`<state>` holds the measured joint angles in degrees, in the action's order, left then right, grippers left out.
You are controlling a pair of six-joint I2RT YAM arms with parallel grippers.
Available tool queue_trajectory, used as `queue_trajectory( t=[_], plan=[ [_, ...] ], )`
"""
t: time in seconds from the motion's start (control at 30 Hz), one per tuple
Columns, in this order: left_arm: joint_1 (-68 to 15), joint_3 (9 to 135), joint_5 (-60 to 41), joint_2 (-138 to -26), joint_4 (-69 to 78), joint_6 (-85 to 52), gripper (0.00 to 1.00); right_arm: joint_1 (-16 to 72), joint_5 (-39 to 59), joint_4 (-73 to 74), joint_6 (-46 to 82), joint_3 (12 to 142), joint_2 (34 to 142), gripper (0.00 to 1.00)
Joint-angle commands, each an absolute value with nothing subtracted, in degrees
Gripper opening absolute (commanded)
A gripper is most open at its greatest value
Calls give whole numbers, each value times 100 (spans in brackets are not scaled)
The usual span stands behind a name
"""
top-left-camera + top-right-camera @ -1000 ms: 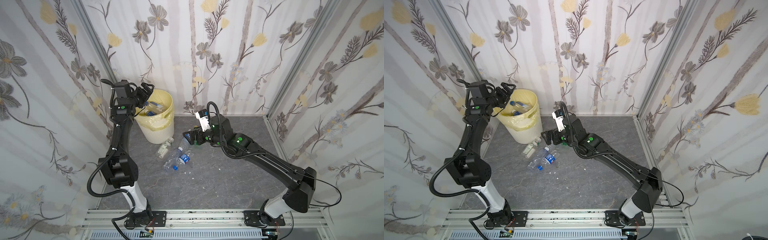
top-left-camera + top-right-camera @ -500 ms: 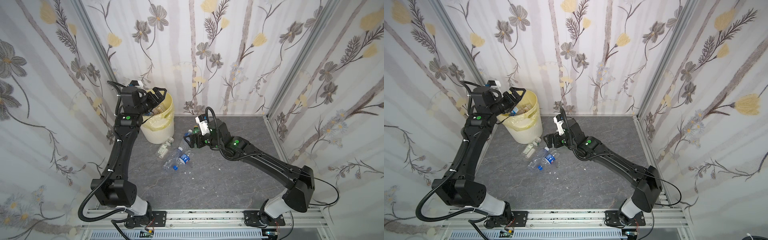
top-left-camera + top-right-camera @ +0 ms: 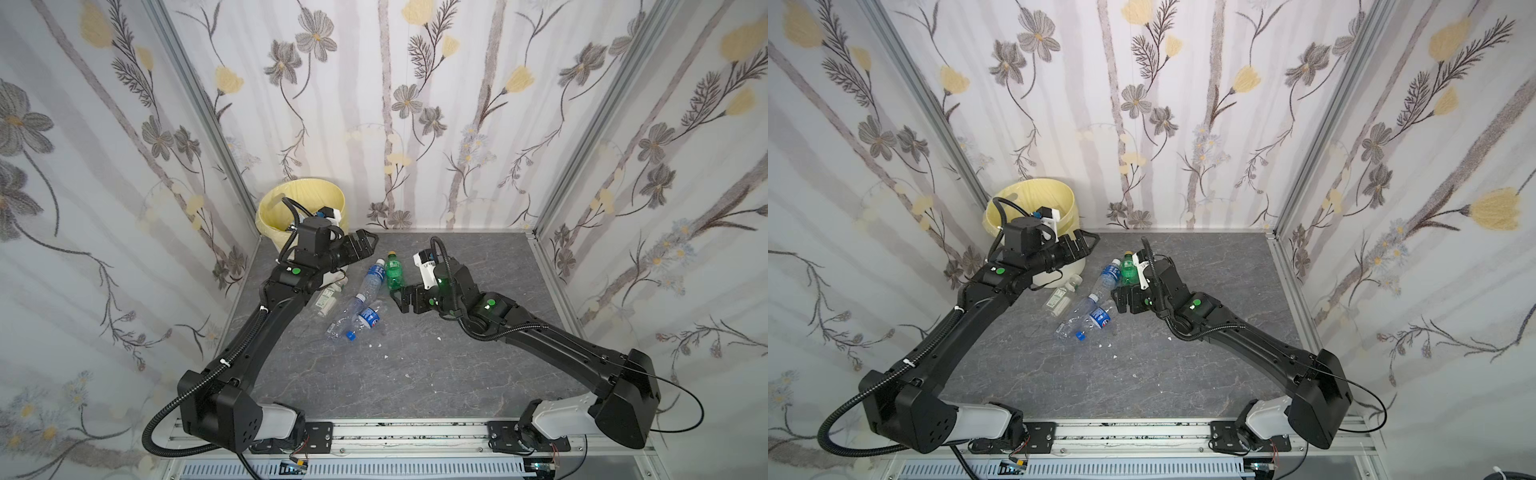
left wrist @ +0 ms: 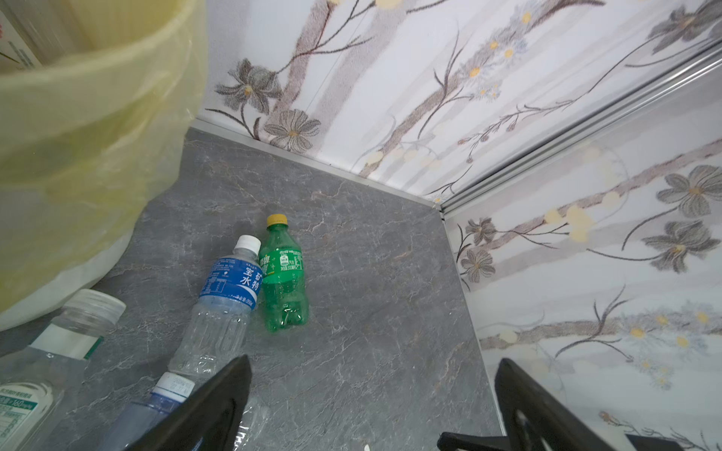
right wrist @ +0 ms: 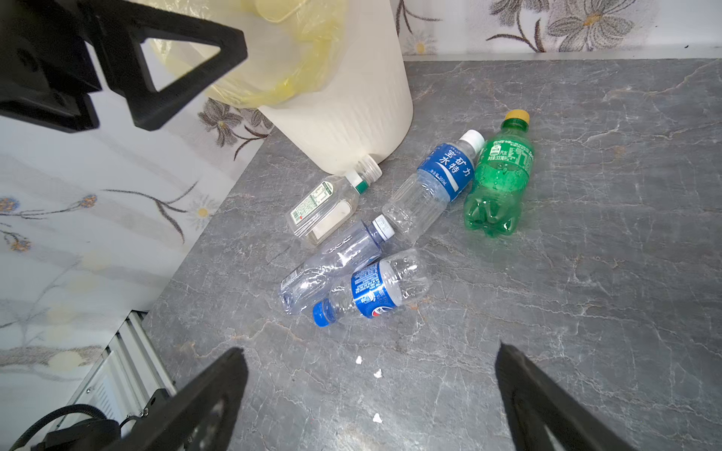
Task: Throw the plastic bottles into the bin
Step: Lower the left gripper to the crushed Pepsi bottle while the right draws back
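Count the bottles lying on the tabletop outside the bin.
5: green bottle beside blue-labelled water bottle; small squarish bottle by the bin; clear bottle beside Pepsi bottle. More may hide in the bin.

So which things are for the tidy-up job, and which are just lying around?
For the job: bin, green bottle, white-capped blue-labelled bottle, plain clear bottle, blue-capped bottle, small white-labelled bottle.
Just lying about: white scraps.
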<state>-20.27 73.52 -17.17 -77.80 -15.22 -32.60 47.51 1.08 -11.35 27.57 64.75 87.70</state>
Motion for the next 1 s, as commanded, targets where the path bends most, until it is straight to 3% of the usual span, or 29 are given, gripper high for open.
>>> queue_trajectory(
  t=[0.0,0.57,0.97],
  plan=[
    [-2193,7013,-1011,-7708,-1695,-2790,100,4751,-51,-853,2877,6251,8618,100],
    [-3104,5930,-248,-8382,-2294,-2096,100,4395,-29,-690,3041,5258,7975,100],
    [-3479,5956,155,-9107,-2312,-1883,99,4334,53,-580,3150,4648,7435,100]
  ],
)
